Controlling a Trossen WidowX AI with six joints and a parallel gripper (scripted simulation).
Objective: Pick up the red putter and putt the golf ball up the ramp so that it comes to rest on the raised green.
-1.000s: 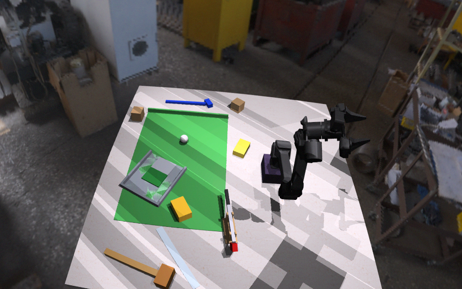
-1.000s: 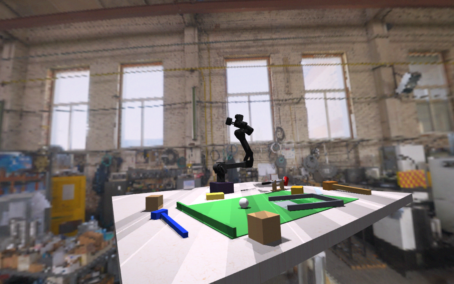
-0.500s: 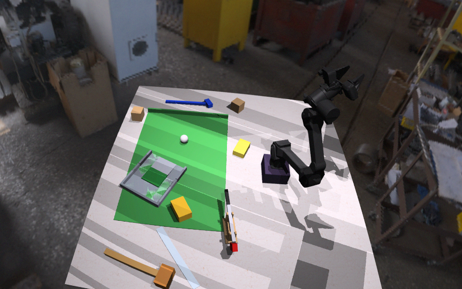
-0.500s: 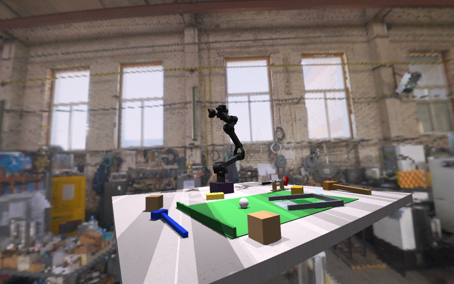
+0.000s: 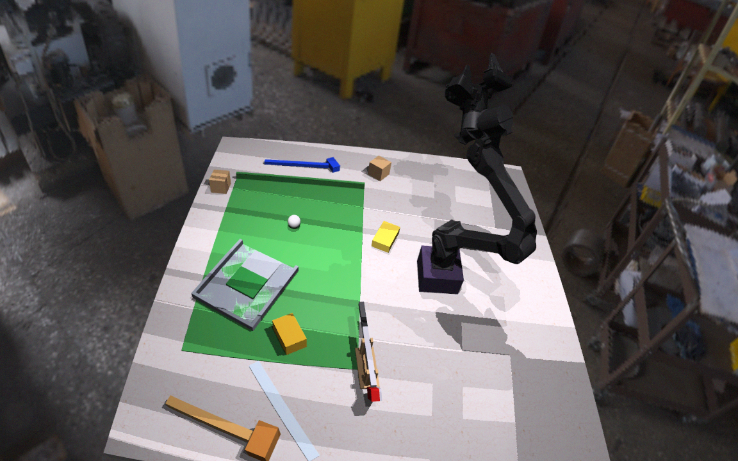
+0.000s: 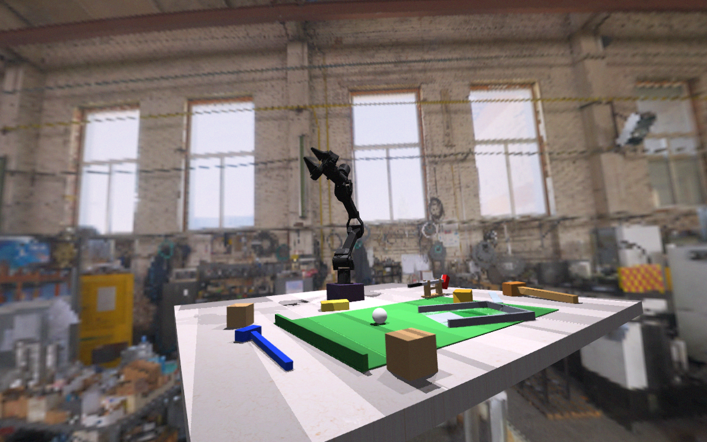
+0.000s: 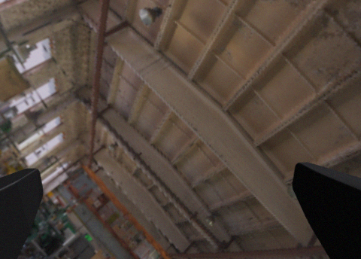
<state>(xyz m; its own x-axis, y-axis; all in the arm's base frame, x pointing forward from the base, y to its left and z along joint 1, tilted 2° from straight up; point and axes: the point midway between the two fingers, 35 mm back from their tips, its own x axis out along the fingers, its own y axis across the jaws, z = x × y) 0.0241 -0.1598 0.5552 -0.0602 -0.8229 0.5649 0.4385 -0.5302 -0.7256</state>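
The red putter (image 5: 368,367) (image 6: 443,279) lies on a small wooden stand at the mat's near right edge, its red head toward the table front. The white golf ball (image 5: 293,221) (image 6: 379,315) rests on the green mat (image 5: 325,274) (image 6: 339,329). The grey-framed ramp (image 5: 211,276) (image 6: 485,320) with the raised green (image 5: 247,281) sits on the mat's left part. My gripper (image 5: 479,71) (image 6: 313,158) (image 7: 171,179) is open and empty. It points up at the ceiling, high above the table's far right side and far from the putter.
A blue putter (image 5: 303,163) (image 6: 267,345) and two cardboard cubes (image 5: 220,180) (image 5: 379,168) (image 6: 410,352) (image 6: 239,315) lie at the far end. A yellow block (image 5: 385,235), an orange block (image 5: 289,333), a wooden putter (image 5: 222,427) and a pale strip (image 5: 282,410) lie nearer the front. The arm's base (image 5: 439,278) stands to the right.
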